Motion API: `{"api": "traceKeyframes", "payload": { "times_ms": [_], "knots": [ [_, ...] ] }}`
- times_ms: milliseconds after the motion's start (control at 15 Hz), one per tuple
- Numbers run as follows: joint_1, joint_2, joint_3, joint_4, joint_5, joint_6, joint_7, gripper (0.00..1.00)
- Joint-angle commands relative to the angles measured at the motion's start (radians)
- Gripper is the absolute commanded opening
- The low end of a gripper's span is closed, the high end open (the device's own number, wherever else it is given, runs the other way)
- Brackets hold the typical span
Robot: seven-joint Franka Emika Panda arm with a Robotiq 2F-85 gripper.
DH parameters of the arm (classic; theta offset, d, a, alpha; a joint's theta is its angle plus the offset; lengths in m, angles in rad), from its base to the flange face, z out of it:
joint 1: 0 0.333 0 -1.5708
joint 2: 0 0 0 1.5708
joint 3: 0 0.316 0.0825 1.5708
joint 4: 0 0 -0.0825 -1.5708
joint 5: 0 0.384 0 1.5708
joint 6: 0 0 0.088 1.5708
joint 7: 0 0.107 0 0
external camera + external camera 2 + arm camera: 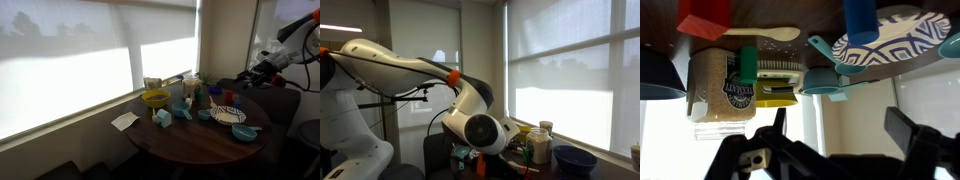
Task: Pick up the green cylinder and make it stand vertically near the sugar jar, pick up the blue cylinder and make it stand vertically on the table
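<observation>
In an exterior view the arm is off to one side, its end effector (257, 73) well apart from the round dark wooden surface (190, 142). A yellow bowl (155, 98), jars and a patterned plate (228, 115) crowd that top. The green cylinder is small but visible here.

In the other exterior view the white arm (470, 110) fills the foreground. Some jars (540, 140), a blue bowl (575, 160) and a few other things show past it, and the end effector is hidden.

The wrist view, upside down, alone shows the detail. The fingers are spread wide with nothing between them. A green block (777, 96) stands just beside the sugar jar (720, 90). I take it for the green cylinder standing upright, though I cannot be sure. A teal measuring cup (830, 82) sits close on its other side, and a blue cylinder (860, 22) is near the plate.

The risk is the crowding: wide fingers coming in could knock the jar or cup, and a round block may roll or topple
</observation>
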Motion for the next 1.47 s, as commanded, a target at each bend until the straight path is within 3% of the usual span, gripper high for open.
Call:
{"api": "traceKeyframes", "payload": {
  "times_ms": [0, 467, 933, 1267, 1400],
  "knots": [
    [0.010, -0.022, 0.045, 0.083, -0.157, 0.030, 0.172, 1.00],
    [0.060, 0.006, 0.098, 0.195, -0.411, 0.154, 0.531, 1.00],
    [0.125, 0.046, 0.087, 0.262, -0.614, 0.126, 0.879, 1.00],
    [0.147, 0.074, 0.080, 0.298, -0.715, 0.105, 1.030, 1.00],
    [0.164, 0.056, 0.063, 0.265, -0.693, 0.136, 0.996, 1.00]
  ]
}}
